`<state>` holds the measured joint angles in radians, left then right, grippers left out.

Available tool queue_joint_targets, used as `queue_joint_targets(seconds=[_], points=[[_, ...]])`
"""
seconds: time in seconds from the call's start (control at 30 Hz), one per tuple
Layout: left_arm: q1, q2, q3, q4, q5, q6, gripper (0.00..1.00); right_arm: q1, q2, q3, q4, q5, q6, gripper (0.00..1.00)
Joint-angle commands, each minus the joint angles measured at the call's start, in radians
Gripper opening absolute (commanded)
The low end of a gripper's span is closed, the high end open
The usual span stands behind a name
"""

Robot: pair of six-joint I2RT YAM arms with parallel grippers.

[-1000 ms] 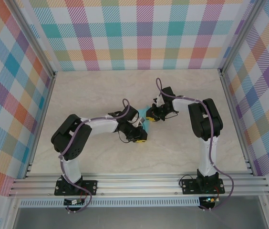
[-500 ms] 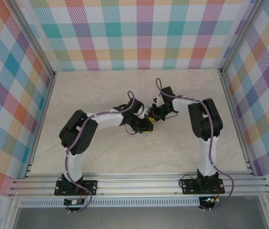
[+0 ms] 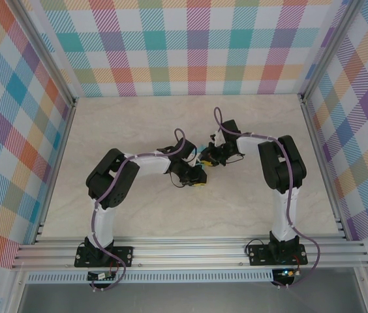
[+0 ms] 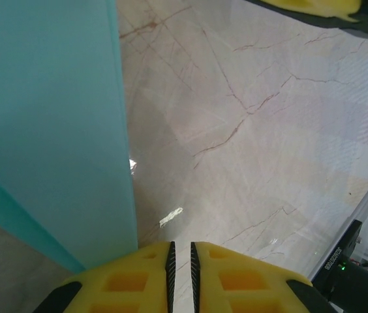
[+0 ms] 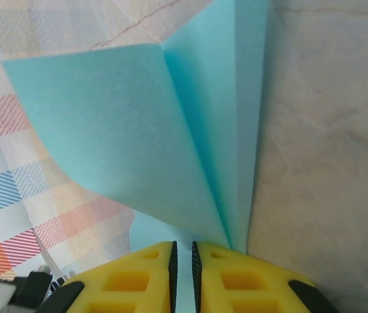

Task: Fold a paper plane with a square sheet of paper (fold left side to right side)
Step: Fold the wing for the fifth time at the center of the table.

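Right gripper point(image 5: 183, 253): pinches folded turquoise paper point(image 5: 125, 124), bottom centre | left gripper point(image 4: 181, 255): jaws nearly closed, paper at frame left

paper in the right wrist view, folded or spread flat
Folded: the turquoise paper shows several flaps fanning out from sharp creases, one flap raised against the plaid wall.
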<state>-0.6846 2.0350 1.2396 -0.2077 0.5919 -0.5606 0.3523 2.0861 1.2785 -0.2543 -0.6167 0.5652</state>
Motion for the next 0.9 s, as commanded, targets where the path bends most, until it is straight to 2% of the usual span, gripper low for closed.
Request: queue_joint_targets(seconds=[0.0, 0.1, 0.17, 0.27, 0.63, 0.87], points=[[0.014, 0.032, -0.007, -0.053, -0.001, -0.004, 0.15, -0.021, -0.078, -0.025, 0.002, 0.017, -0.007, 0.15], [0.014, 0.048, 0.005, -0.062, -0.001, -0.004, 0.14, -0.037, -0.134, -0.046, -0.018, 0.039, -0.018, 0.12], [0.017, 0.055, 0.006, -0.062, 0.000, -0.009, 0.12, -0.042, -0.163, -0.069, -0.024, 0.056, -0.026, 0.05], [0.018, 0.060, 0.007, -0.062, 0.002, -0.012, 0.10, -0.040, -0.179, -0.100, -0.003, 0.032, -0.021, 0.01], [0.019, 0.060, 0.003, -0.061, 0.000, -0.013, 0.07, 0.022, -0.127, -0.145, 0.108, -0.003, 0.059, 0.02], [0.020, 0.063, 0.009, -0.061, 0.000, -0.014, 0.07, 0.036, -0.055, -0.100, 0.112, -0.008, 0.064, 0.02]])
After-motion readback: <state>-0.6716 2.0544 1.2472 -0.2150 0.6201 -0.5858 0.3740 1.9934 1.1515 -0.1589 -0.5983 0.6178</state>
